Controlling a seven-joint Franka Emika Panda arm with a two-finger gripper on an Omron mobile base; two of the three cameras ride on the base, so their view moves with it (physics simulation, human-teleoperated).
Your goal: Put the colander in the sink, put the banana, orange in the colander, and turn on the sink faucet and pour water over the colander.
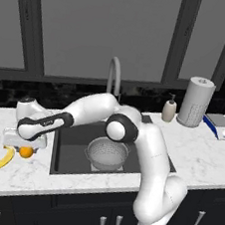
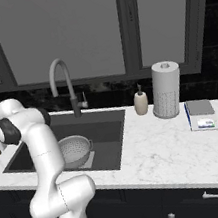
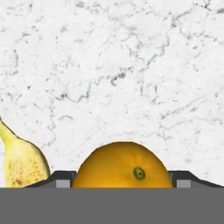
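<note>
Orange (image 3: pixel 122 165) sits on table (image 3: pixel 131 65) left of sink (image 1: pixel 75 145), directly between jaws, finger (image 3: pixel 59 179) flanking each side; contact not discernible, grip state cannot tell. Banana (image 1: pixel 3 159) lies just beside. Colander (image 1: pixel 107 154) in sink, well right of gripper (image 1: pixel 25 146).

Both base views overlook the sink (image 1: pixel 74 149); hand view hugs the counter (image 3: pixel 131 65).
</note>
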